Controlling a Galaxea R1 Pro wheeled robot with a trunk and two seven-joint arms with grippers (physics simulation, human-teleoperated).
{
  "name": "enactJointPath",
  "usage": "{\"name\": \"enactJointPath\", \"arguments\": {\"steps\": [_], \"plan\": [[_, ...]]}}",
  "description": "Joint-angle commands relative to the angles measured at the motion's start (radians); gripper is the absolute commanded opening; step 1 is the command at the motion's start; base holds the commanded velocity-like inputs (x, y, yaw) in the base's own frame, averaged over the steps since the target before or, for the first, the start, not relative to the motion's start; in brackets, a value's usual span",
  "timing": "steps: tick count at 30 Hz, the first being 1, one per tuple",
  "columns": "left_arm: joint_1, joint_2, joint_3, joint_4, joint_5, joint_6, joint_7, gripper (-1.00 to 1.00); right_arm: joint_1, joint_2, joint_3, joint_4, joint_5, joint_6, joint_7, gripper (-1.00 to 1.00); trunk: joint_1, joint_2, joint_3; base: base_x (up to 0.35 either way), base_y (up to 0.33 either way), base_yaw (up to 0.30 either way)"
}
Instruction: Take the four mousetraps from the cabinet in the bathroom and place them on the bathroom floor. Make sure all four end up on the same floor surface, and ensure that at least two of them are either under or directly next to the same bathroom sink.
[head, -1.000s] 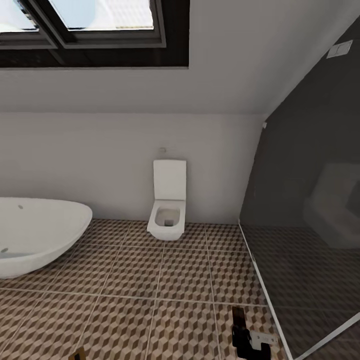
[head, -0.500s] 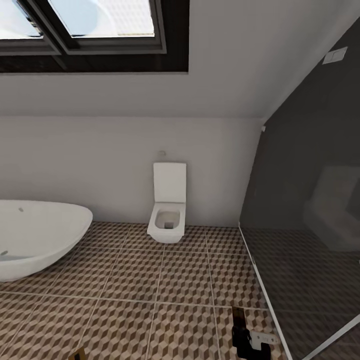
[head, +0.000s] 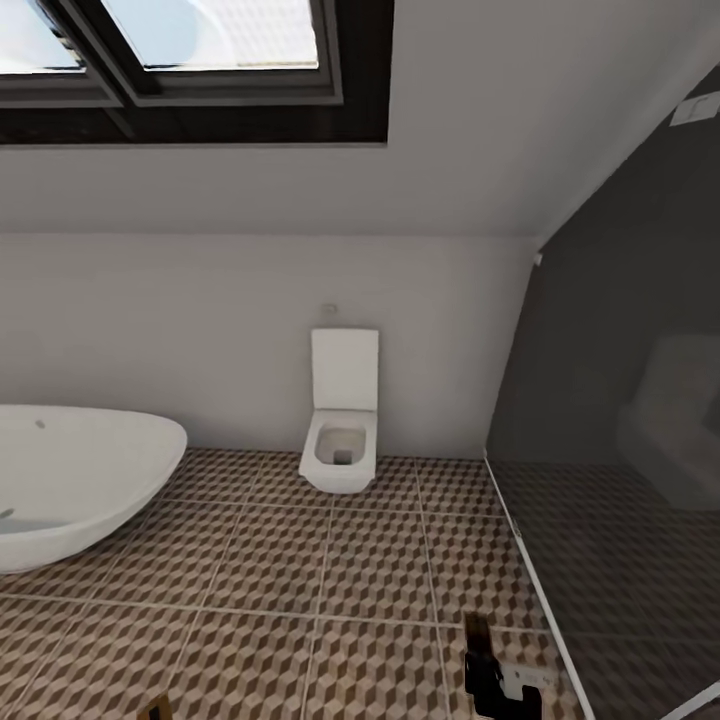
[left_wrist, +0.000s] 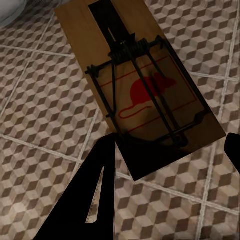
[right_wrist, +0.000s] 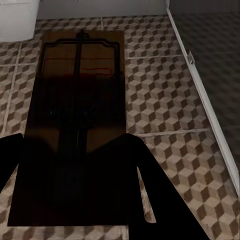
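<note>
A mousetrap (left_wrist: 137, 90), a brown board with dark wire and a red mouse mark, hangs over the cube-patterned bathroom floor (left_wrist: 45, 120); my left gripper (left_wrist: 167, 165) is shut on its near end. My right gripper (right_wrist: 75, 170) is shut on a second mousetrap (right_wrist: 75, 110), dark in shadow, also above the floor (right_wrist: 165, 95). In the head view the right gripper (head: 482, 665) sits at the bottom edge with its trap (head: 478, 632) sticking forward. A brown corner of the left trap (head: 155, 712) peeks in at the bottom. The cabinet and the sink are out of view.
A white oval bathtub (head: 80, 480) stands at the left and a white square toilet (head: 343, 420) against the far wall. A dark glass panel (head: 620, 450) with a pale floor rail closes off the right. A skylight window (head: 190, 60) is overhead. Tiled floor (head: 330, 570) lies between.
The whole head view has shifted slightly, so the camera moved. Both grippers and their traps keep their places at the bottom of the picture.
</note>
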Motion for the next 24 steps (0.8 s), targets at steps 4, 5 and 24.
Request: {"name": "enactJointPath", "arguments": {"steps": [4,5,24], "plan": [[-0.001,-0.001,-0.008,0.003,-0.002,-0.003,0.008,-1.00,-0.001,0.000,-0.006,0.001,0.003,-0.003,-0.003,-1.00,0.001,-0.002,-0.002,0.247,0.194,0.000],[-0.001,-0.001,-0.008,0.003,-0.002,-0.003,0.008,-1.00,-0.001,0.000,-0.006,0.001,0.003,-0.003,-0.003,-1.00,0.001,-0.002,-0.002,0.249,0.196,0.000],[-0.001,-0.001,-0.008,0.003,-0.002,-0.003,0.008,-1.00,-0.001,0.000,-0.006,0.001,0.003,-0.003,-0.003,-1.00,0.001,-0.002,0.006,0.249,0.196,-0.091]]}}
